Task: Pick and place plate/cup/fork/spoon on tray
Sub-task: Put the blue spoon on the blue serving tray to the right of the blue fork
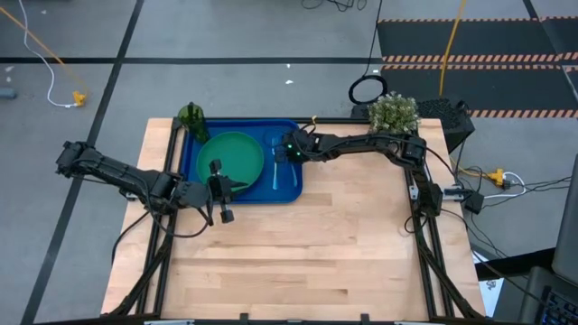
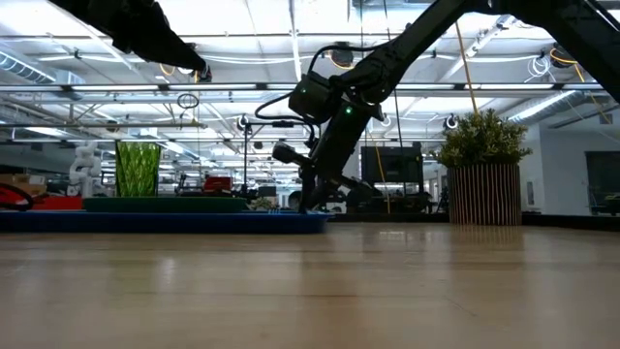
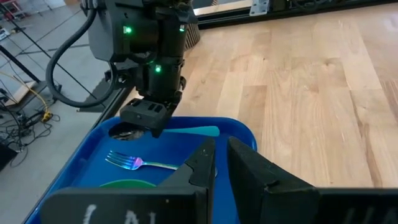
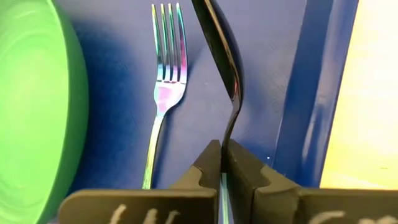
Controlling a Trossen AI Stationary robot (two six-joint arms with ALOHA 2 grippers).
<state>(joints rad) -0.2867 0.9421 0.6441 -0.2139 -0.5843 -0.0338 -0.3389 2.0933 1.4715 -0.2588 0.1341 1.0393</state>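
The blue tray (image 1: 291,185) lies at the table's far left. The green plate (image 1: 231,153) rests flat in it, and the dark-green cup (image 1: 191,117) stands at its far left corner. The fork (image 4: 163,81) lies flat on the tray floor between the plate and the spoon (image 4: 219,50). My right gripper (image 4: 222,152) hangs low over the tray's right part, shut on the spoon. My left gripper (image 3: 222,158) hovers over the tray's near edge (image 1: 221,191). Its fingers are nearly together with nothing between them. My right gripper pinches the spoon's thin neck (image 4: 229,127) between its two fingers, just behind the dark bowl. The fingers slant down from the table's right side. The bowl (image 3: 124,132) sticks out past the fingertips, turned on edge, low over the tray floor. Whether it touches the floor I cannot tell.
A potted plant (image 1: 394,113) stands at the table's far right corner, beside the right arm's base. The tray's raised right rim (image 4: 311,93) runs close beside the spoon. Bare wood (image 1: 343,244) stretches across the near and right parts of the table.
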